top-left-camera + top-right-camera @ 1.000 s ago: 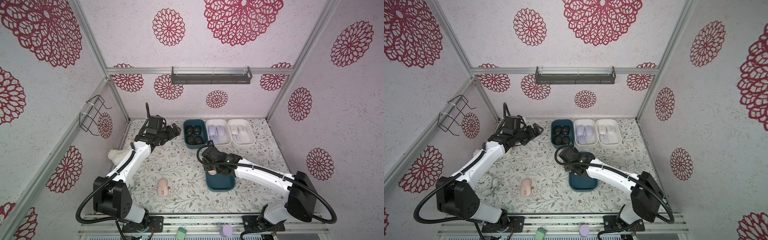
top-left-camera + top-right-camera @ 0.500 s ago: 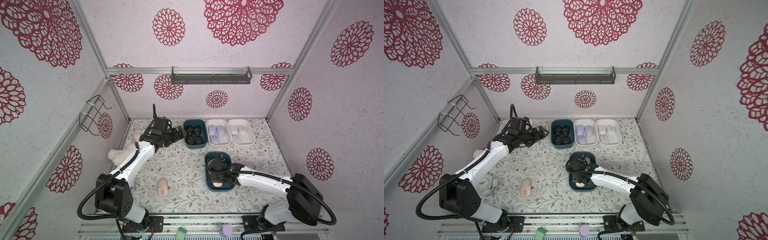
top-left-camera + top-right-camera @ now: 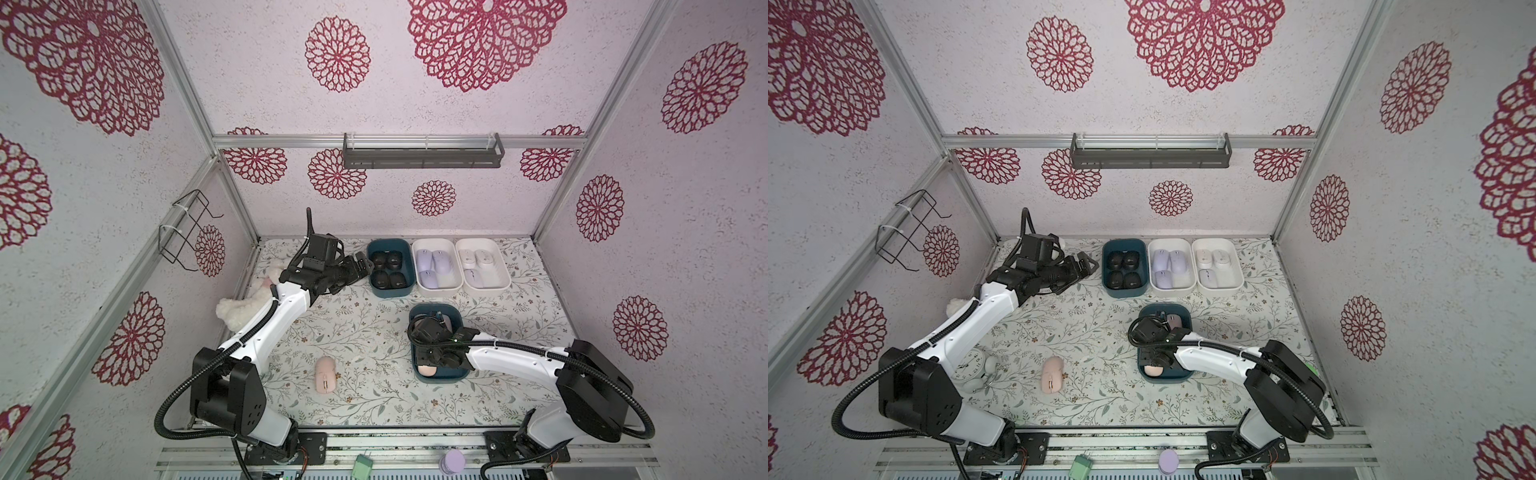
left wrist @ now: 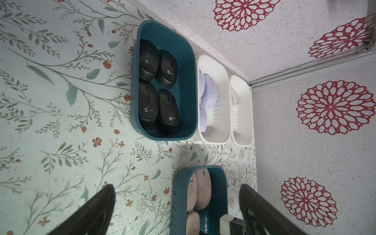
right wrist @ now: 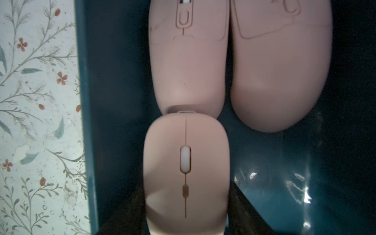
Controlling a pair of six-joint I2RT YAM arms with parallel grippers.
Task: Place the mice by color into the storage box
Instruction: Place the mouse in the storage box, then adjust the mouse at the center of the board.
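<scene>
Mouse (image 5: 186, 162) between fingers (image 5: 126, 219) of right hand (image 5: 186, 211)

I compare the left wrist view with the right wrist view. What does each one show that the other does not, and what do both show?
Only the left wrist view: the open left gripper, a teal box with four black mice, and lavender mice and a white mouse in two white boxes.
Only the right wrist view: the right gripper clamping a pink mouse from both sides, and its white scroll wheel.
Both: the other teal box, the pink mice inside it, and the floral table cover.
</scene>
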